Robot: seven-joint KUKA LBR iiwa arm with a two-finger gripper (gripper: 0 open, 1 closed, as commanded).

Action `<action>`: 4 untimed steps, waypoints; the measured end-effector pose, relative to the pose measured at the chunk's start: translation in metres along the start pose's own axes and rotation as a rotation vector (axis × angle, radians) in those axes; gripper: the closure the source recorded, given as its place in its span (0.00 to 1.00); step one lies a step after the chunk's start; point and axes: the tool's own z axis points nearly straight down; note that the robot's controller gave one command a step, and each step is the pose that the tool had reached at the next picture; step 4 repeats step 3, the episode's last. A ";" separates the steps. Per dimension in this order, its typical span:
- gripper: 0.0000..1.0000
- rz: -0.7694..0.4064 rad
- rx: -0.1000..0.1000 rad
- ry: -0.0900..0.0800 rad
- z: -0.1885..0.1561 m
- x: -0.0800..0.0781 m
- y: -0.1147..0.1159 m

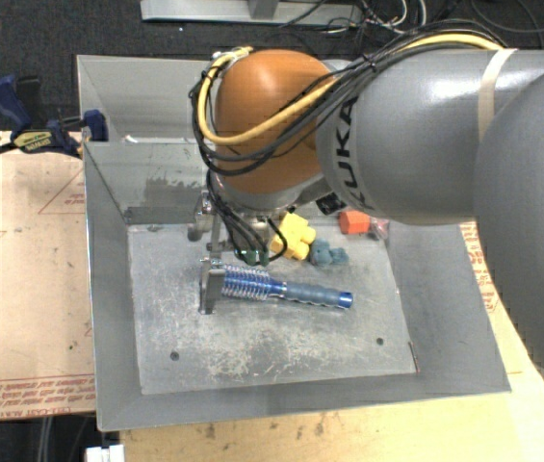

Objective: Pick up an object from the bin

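Beside end effector (214, 289), ribbed shiny-blue rod (296, 294).

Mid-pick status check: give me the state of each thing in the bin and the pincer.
blue ribbed tool: lying flat on the bin floor
pincer: low, at that tool's ribbed end
yellow block: resting, partly hidden by the arm
grey-blue lump: loose, beside the yellow block
orange piece: resting, partly hidden by the arm
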 end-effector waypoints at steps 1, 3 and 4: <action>0.00 -0.261 -0.004 -0.018 0.134 -0.044 -0.052; 1.00 -0.270 0.000 -0.019 -0.024 -0.060 -0.074; 1.00 -0.270 0.000 -0.019 -0.024 -0.060 -0.074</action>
